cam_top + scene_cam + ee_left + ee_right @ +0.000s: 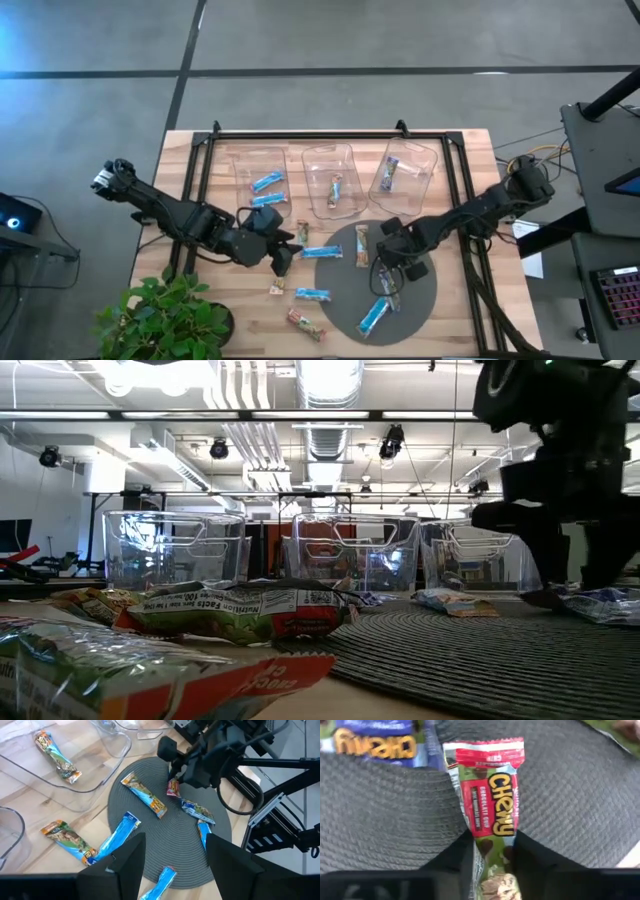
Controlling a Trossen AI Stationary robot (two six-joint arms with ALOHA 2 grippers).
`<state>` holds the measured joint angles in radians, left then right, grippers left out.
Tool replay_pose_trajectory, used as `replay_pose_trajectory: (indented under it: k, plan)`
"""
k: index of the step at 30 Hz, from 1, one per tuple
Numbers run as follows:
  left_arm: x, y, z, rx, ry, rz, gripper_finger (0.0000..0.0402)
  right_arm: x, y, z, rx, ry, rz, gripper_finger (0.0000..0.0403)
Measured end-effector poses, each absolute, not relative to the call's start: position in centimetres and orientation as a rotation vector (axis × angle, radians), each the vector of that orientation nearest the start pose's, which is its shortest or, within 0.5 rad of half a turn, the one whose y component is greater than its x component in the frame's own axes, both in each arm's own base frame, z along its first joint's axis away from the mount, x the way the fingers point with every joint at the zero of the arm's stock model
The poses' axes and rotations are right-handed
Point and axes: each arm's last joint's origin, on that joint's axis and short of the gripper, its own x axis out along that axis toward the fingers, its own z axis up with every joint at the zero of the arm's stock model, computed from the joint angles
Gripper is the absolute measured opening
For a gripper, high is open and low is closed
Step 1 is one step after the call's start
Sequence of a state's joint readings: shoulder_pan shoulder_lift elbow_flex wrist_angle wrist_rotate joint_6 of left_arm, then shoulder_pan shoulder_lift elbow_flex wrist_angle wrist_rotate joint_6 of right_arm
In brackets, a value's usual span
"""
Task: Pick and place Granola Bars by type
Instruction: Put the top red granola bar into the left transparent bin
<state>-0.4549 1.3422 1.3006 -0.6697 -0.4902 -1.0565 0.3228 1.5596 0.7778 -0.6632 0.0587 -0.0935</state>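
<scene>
Granola Bars point(322, 252), four binned, nine loose, three bins point(333, 181)

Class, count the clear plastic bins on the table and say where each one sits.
3, in a row along the table's far edge: left bin holding two blue bars, middle bin holding one bar, right bin holding one bar. None looks hidden.

Beyond my table point(180, 150), grey concrete floor point(330, 40) is stretching out, crossed by dark lines. Overhead, ducts point(330, 395) and pipes are running beneath bright ceiling lights point(325, 372). A leafy plant point(165, 320) is sitting beside me.
</scene>
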Motion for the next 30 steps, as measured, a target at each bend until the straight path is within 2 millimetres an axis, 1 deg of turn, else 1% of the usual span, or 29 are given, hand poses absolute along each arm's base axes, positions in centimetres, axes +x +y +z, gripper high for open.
replay_pose_trajectory:
  k: [3,5,6,10,13,16,18,19,21,23,26,30]
  plan:
    - [25.6,-11.0,35.0,-0.697,0.538,0.355,0.0190,23.3,7.3,14.5,-0.255,1.415,0.281,0.0053]
    - [25.6,-11.0,35.0,-0.697,0.538,0.355,0.0190,23.3,7.2,15.3,-0.184,1.402,0.284,0.0032]
    - [25.6,-11.0,35.0,-0.696,0.538,0.355,0.0190,23.5,7.3,16.1,-0.157,1.374,0.284,0.0028]
    - [25.5,-11.2,34.9,-0.691,0.543,0.350,0.0190,24.1,7.0,20.2,-0.066,1.218,0.250,0.0028]
    - [25.5,-11.3,34.9,-0.680,0.544,0.349,0.0190,24.8,6.2,24.0,0.038,1.066,0.197,0.0031]
    - [25.5,-11.3,34.9,-0.674,0.525,0.364,0.0190,26.0,5.1,27.8,0.129,0.896,0.149,0.0032]
    - [25.6,-11.2,35.1,-0.643,0.487,0.384,0.0190,27.1,4.6,29.2,0.157,0.840,0.143,0.0032]
    - [25.7,-11.1,35.1,-0.619,0.468,0.398,0.0190,27.8,4.4,29.8,0.162,0.827,0.142,0.0032]
    - [26.0,-10.7,35.2,-0.568,0.446,0.412,0.0190,29.2,4.4,30.2,0.160,0.829,0.165,0.0033]
    - [26.5,-10.1,35.3,-0.560,0.429,0.420,0.0190,30.7,4.5,30.7,0.156,0.825,0.179,0.0033]
    - [27.3,-9.1,35.4,-0.630,0.398,0.446,0.0190,32.5,4.6,31.1,0.135,0.848,0.181,0.0033]
    - [27.7,-8.1,35.4,-0.813,0.362,0.495,0.0190,34.0,4.5,31.3,0.032,0.883,0.077,0.0033]
